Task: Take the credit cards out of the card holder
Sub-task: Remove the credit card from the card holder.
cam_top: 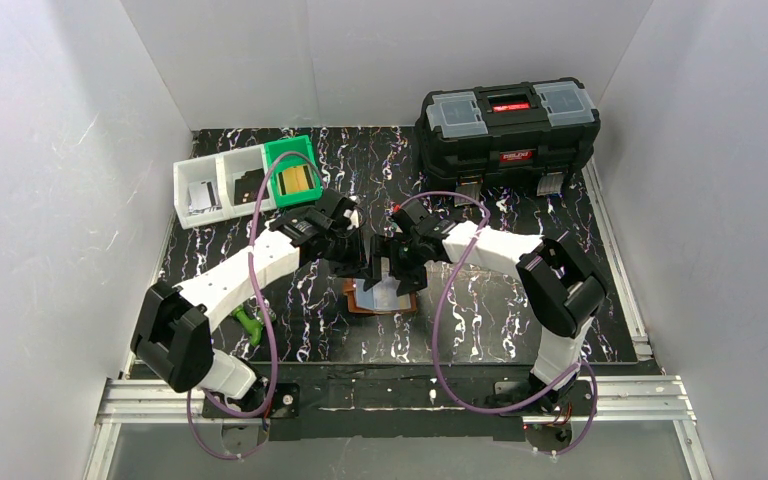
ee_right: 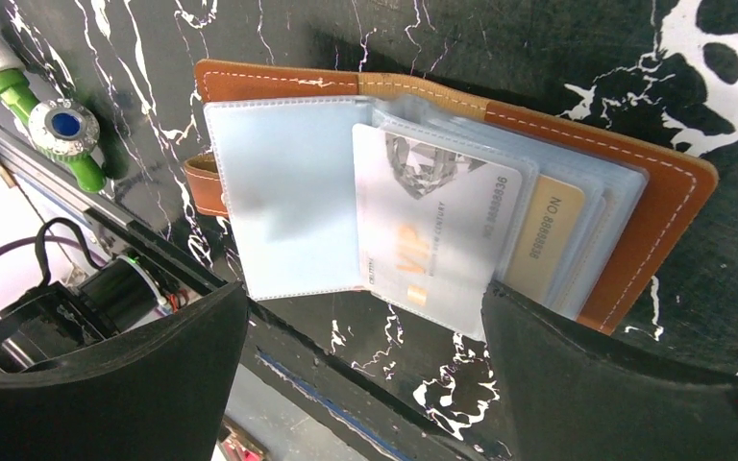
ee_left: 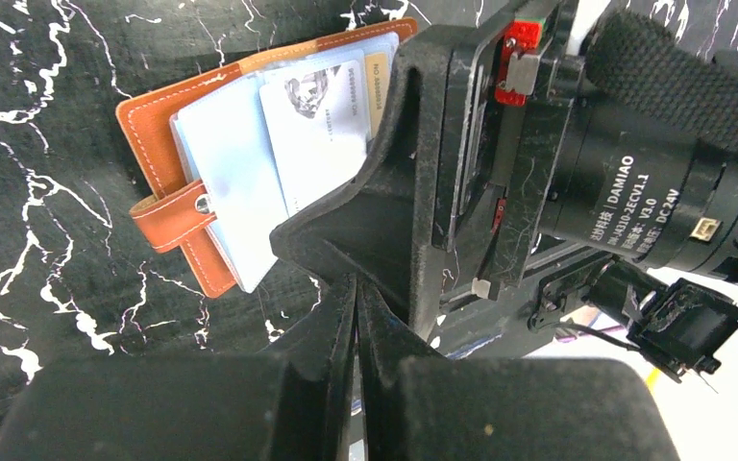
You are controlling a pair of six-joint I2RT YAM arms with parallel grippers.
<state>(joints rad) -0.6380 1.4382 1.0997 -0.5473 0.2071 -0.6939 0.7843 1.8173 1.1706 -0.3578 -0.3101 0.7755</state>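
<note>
Spread wide, the right gripper [ee_right: 365, 384] is held above the open card holder [ee_right: 668, 211] on the table [ee_right: 538, 58]; the left gripper [ee_left: 356, 327] is pressed shut, empty. The credit cards [ee_right: 432, 221] are judged light, stiff, slippery; an exposed edge should be pinched.

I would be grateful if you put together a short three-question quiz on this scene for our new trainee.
1. True or false: the card holder lies open on the table.
2. Whose jaws stand wide apart? A. the left arm's jaws B. the right arm's jaws C. both
3. Fill in: the large letters on the white card in the front pocket read ___.

Key: 1 true. 2 B, since the left arm's jaws are shut. 3 VIP.
</note>
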